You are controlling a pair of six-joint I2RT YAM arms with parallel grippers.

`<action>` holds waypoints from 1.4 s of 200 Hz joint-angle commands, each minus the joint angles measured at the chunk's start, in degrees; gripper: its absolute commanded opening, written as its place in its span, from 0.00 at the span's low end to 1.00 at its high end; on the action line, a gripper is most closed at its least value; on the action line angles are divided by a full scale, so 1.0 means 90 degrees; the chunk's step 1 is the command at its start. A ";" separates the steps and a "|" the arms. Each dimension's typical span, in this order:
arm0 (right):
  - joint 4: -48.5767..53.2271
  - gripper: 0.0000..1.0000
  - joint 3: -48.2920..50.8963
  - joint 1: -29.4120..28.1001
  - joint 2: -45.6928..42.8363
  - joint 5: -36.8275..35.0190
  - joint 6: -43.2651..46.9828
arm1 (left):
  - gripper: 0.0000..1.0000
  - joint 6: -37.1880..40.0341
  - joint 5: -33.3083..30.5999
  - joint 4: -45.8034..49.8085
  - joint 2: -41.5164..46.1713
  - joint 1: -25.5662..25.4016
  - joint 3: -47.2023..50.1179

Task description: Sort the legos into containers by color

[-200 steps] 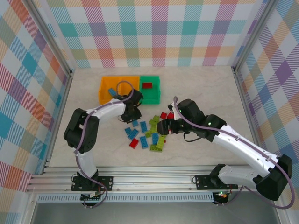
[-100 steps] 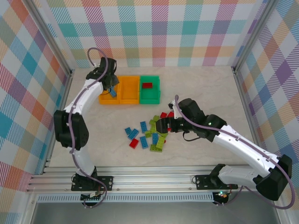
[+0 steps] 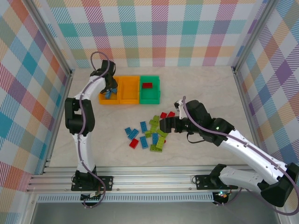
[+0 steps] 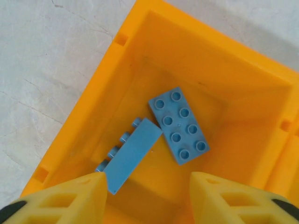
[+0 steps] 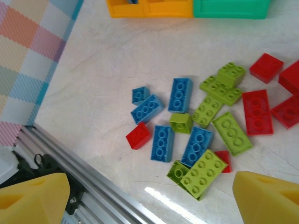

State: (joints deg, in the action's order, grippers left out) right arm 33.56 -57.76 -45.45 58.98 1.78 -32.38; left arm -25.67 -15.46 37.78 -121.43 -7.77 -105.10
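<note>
My left gripper [image 3: 110, 91] hangs over the left orange container [image 3: 102, 97] with its jaws open. Below them, inside the bin [image 4: 93, 116], one blue lego [image 4: 180, 125] lies flat. A second blue lego [image 4: 131, 154] stands on its side by my left finger, unclamped. The middle orange container [image 3: 128, 89] and the green one [image 3: 150, 95] sit alongside, and the green one holds a red lego [image 3: 147, 85]. My right gripper [image 3: 164, 125] is open above the loose pile. That pile has blue [image 5: 160, 143], lime [image 5: 203, 173] and red [image 5: 138, 136] legos under the right gripper [image 5: 149, 198].
An aluminium rail [image 3: 154, 179] runs along the table's near edge, also at the lower left of the right wrist view [image 5: 70, 172]. Checked walls close in the left, back and right sides. Bare table lies left of the pile [image 3: 93, 135].
My left arm swung from the pile up to the left orange container carrying a blue lego, then opened and let it go. My right gripper opened a little wider above the pile.
</note>
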 commanded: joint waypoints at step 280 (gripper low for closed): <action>0.0757 0.36 -0.0826 -0.0936 0.3301 -0.1599 -0.2324 | 1.00 0.7471 0.3612 -0.0414 0.8800 -0.2835 0.6965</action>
State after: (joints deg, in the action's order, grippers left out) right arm 40.14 -62.61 -53.63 94.54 -7.97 -56.29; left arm 40.99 17.28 39.70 -45.56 -33.15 -44.38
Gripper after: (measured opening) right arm 0.351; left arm 0.997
